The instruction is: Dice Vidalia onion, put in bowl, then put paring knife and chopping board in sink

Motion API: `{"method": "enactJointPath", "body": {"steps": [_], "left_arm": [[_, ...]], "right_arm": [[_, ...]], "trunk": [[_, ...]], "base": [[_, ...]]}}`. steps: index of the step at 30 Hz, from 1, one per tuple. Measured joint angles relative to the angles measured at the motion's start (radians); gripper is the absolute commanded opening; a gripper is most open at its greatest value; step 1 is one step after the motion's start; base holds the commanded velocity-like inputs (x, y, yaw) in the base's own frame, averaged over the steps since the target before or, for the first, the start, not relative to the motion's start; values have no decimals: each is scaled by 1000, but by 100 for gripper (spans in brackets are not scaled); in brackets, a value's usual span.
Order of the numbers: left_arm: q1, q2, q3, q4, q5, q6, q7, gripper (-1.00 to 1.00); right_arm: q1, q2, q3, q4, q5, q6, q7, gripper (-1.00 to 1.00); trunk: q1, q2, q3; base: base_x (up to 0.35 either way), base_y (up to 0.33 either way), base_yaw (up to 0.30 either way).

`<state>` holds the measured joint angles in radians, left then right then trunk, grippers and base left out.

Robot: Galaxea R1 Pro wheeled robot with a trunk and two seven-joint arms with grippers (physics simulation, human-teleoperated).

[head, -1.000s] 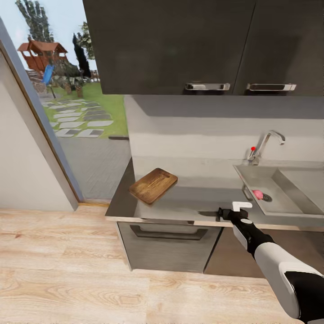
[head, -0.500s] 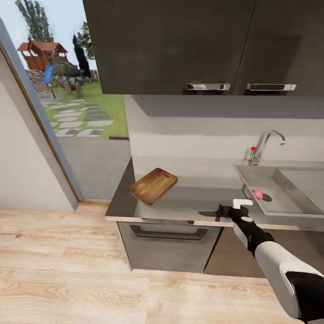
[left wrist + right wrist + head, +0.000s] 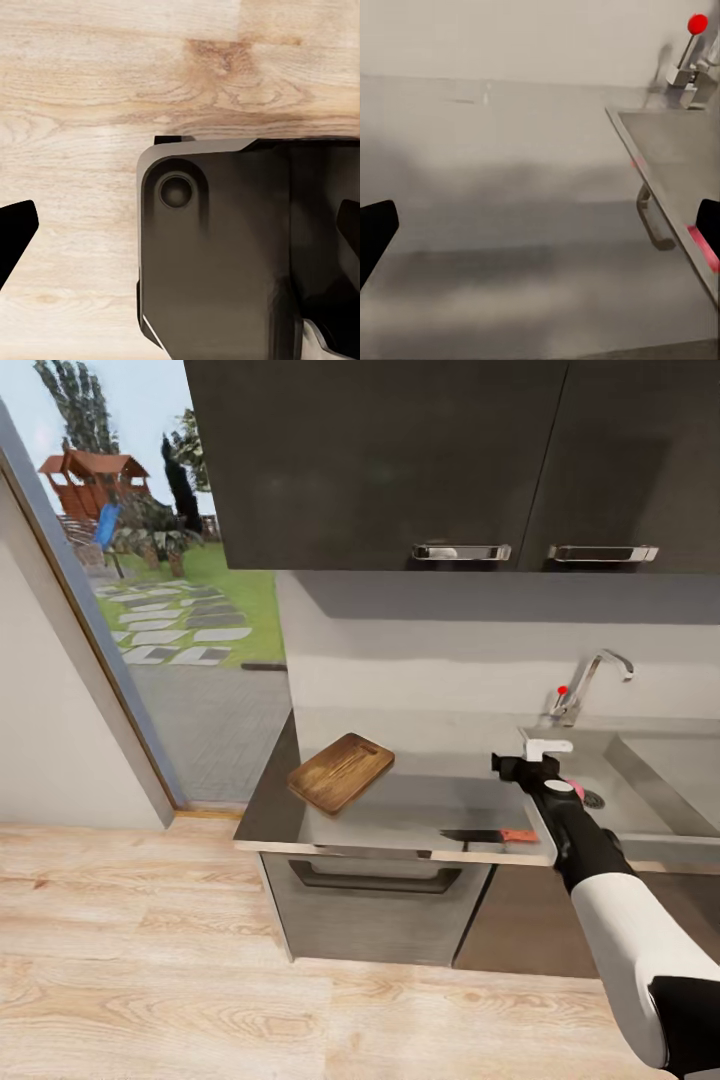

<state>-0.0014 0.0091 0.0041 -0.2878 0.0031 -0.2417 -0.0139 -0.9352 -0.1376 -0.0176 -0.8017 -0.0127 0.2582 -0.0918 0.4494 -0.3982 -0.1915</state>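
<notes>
At the worktop's (image 3: 400, 810) front edge lies the paring knife (image 3: 490, 837), red handle toward the sink (image 3: 640, 800). Just behind it the right gripper (image 3: 520, 760) hovers, fingers spread open, empty. Vidalia onion (image 3: 576, 788) sits in the basin by the drain. Chopping board (image 3: 340, 770) lies farther left. Left gripper (image 3: 180, 225) fingers open over wooden floor (image 3: 97, 90).

The right end effector (image 3: 512, 764) has let go of the paring knife (image 3: 487, 836) and risen above the countertop (image 3: 400, 810).
</notes>
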Motion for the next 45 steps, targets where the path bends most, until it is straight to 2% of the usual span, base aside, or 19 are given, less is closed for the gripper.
{"method": "enactJointPath", "body": {"steps": [6, 21, 29, 37, 41, 45], "left_arm": [[0, -1, 0, 0, 1, 0, 0, 100], [0, -1, 0, 0, 1, 0, 0, 100], [0, 0, 0, 0, 1, 0, 0, 100], [0, 0, 0, 1, 1, 0, 0, 100], [0, 0, 0, 0, 1, 0, 0, 100], [0, 0, 0, 0, 0, 0, 0, 100]], "right_arm": [[0, 1, 1, -21, -1, 32, 0, 100], [0, 4, 3, -19, -1, 38, 1, 100], [0, 16, 3, -8, -2, 38, 2, 100], [0, 27, 4, -5, -2, 38, 8, 100], [0, 37, 16, -5, -1, 39, 10, 100], [0, 41, 51, -5, -2, 40, 14, 100]], "trunk": [[0, 0, 0], [0, 0, 0], [0, 0, 0], [0, 0, 0], [0, 0, 0], [0, 0, 0]], "base": [[32, 25, 0], [215, 180, 0], [236, 188, 0], [225, 27, 0], [70, 3, 0], [20, 1, 0]]}}
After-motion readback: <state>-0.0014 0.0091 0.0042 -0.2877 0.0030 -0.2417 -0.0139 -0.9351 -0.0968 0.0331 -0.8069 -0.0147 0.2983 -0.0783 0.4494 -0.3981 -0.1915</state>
